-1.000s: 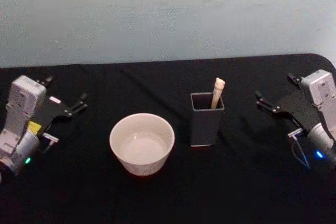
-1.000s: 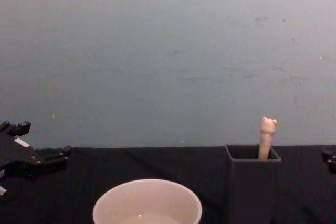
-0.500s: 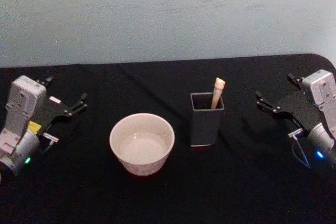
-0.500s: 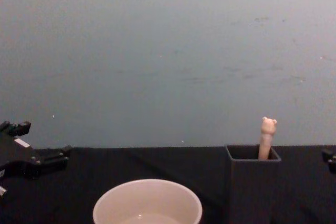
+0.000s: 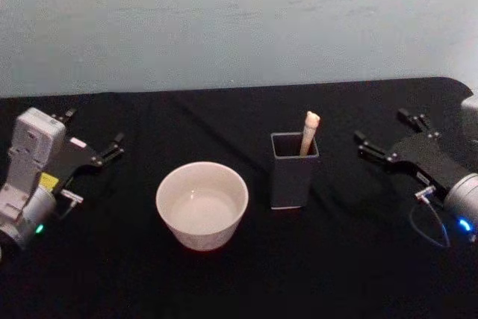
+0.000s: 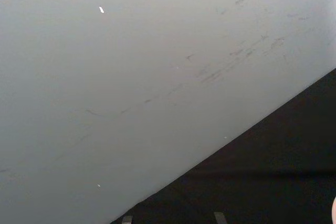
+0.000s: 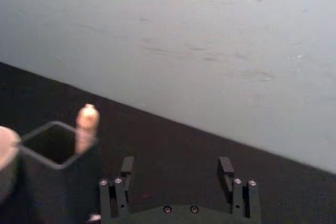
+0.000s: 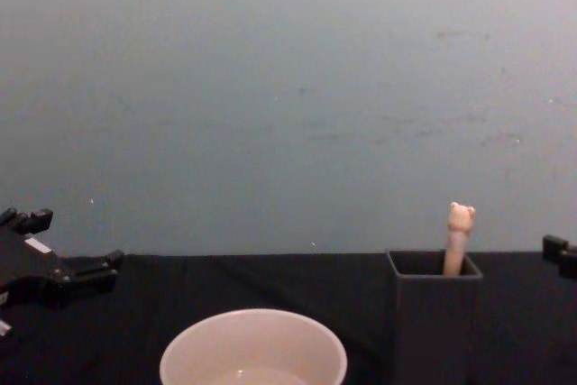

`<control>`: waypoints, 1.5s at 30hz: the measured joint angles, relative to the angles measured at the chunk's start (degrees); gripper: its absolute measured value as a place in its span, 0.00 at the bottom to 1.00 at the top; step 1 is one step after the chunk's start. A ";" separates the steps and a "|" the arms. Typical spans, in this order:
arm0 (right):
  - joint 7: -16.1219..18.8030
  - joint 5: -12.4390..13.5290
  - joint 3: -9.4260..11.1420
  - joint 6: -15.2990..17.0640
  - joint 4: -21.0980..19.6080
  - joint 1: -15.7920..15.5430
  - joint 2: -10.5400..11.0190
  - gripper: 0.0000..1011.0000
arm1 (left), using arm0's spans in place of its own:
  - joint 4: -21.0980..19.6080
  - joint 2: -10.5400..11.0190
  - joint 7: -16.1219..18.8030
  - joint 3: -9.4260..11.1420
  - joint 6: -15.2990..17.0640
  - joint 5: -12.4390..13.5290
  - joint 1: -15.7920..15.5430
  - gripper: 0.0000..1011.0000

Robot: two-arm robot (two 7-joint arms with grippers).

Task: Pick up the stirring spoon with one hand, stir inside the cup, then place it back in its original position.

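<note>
Stirring spoon [image 5: 309,129] in holder [image 5: 291,182], left pincer [image 5: 93,127] and right pincer [image 5: 381,125] released, label [image 5: 48,181] apparently unreadable

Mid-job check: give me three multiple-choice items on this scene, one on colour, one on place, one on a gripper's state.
1. The cup is: A cream-white, B dark grey, C red.
2. The spoon stands: A in the cup, B in the holder, C flat beside both.
3. The right gripper is: A shut on the spoon, B shut empty, C open.
1 A: its wall is cream.
2 B: its bear-topped handle sticks up from the holder.
3 C: its fingers are spread, touching nothing.
The left gripper sits open, left of cup.
</note>
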 joint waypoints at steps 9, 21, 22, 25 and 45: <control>7.31 6.38 1.57 3.50 -3.34 -2.09 0.36 0.99 | 0.00 0.00 0.00 0.00 0.00 0.00 0.00 0.99; 11.28 4.65 -0.36 5.33 -0.66 1.48 -3.27 0.99 | 0.00 0.00 0.00 0.00 0.00 0.00 0.00 0.99; 11.28 4.65 -0.36 5.33 -0.66 1.48 -3.27 0.99 | 0.00 0.00 0.00 0.00 0.00 0.00 0.00 0.99; 11.52 3.59 -0.97 5.63 0.88 2.90 -4.82 0.99 | 0.00 0.00 0.00 0.00 0.00 0.00 0.00 0.99; 13.54 0.98 -1.24 6.37 7.28 8.49 -11.16 0.99 | 0.00 0.00 0.00 0.00 0.00 0.00 0.00 0.99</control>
